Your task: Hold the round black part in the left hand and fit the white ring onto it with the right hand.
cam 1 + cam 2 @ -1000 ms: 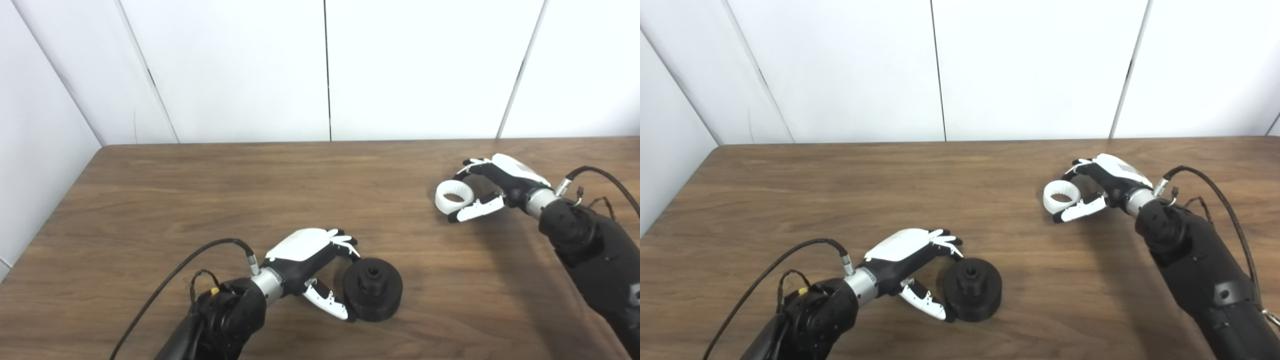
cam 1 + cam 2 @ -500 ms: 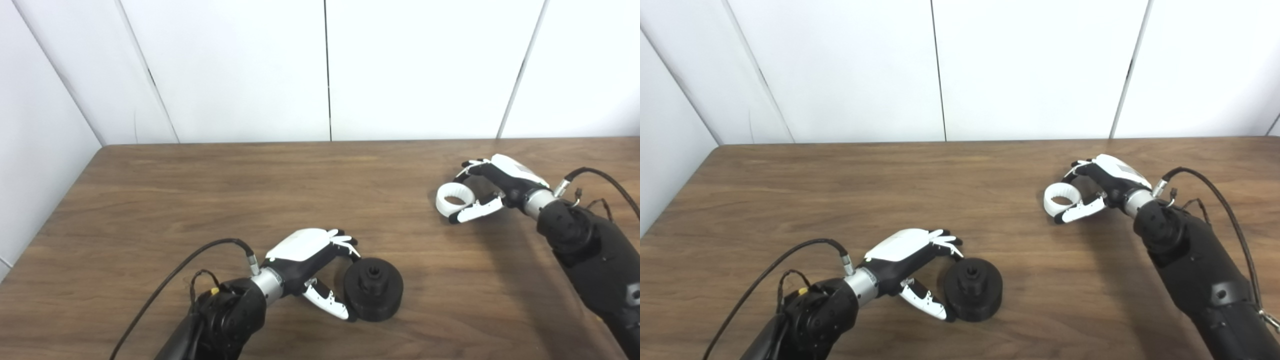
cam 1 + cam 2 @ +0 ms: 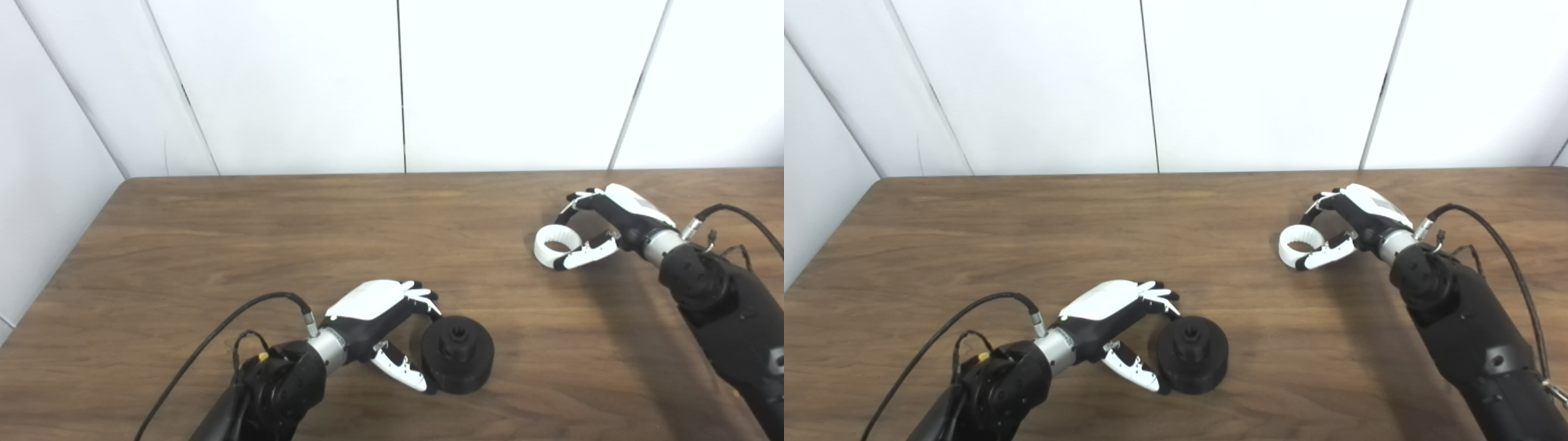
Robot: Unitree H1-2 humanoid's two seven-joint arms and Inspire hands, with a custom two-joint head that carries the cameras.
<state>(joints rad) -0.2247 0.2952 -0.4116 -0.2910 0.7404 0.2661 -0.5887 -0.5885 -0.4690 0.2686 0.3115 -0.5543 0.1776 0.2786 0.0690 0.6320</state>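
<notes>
- Left eye view: round black part (image 3: 457,362) sits flat on the wooden table (image 3: 306,233), near the front edge, hub hole facing up.
- Left hand (image 3: 383,318) is cupped against the part's left side, fingers at its far rim and thumb at its near rim. Both appear to touch; part not lifted. Position unchanged over the last second.
- White ring (image 3: 553,245) lies at the right of the table, well apart from the black part.
- Right hand (image 3: 603,223) has fingers arched over the ring's far side and thumb along its near edge, partly closed around it. Cannot tell from either view whether the ring is pinched firmly or has left the table.
- Change over the last second: right wrist has shifted slightly sideways and thumb has tucked closer in against the ring; the ring itself has scarcely moved.
- Reading: right hand looks to be tightening its grasp, with lift and carry still to come. Left hand seems to be waiting with a loose hold.
- Task judged early: neither piece raised, no fitting begun.
- Risk: a thin ring may slip or tip out of a shallow pinch.
</notes>
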